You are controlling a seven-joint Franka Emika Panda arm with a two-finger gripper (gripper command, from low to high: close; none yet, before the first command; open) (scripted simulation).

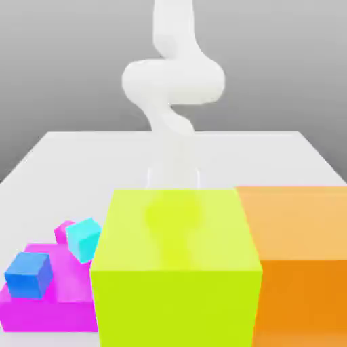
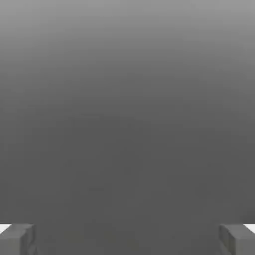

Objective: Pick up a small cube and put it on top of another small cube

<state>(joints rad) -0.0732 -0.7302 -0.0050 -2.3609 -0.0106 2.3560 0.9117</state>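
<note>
A small magenta cube (image 1: 64, 230) peeks out behind a small cyan cube (image 1: 85, 238) at the exterior view's left. The cyan cube looks tilted, and I cannot tell whether it rests on the magenta one or just stands in front of it. A small blue cube (image 1: 28, 274) sits on a much larger magenta block (image 1: 57, 301). My white arm (image 1: 173, 129) rises behind a big yellow-green block and out of the top of the exterior view, so the hand is out of sight there. In the hand view my gripper (image 2: 127, 239) is open, its grey fingertips (image 2: 17, 238) far apart with nothing between them, facing plain grey.
A large yellow-green block (image 1: 176, 271) stands in the front middle, with a large orange block (image 1: 301, 264) touching it on the exterior view's right. The white table (image 1: 81, 159) stretches behind them around the arm's base.
</note>
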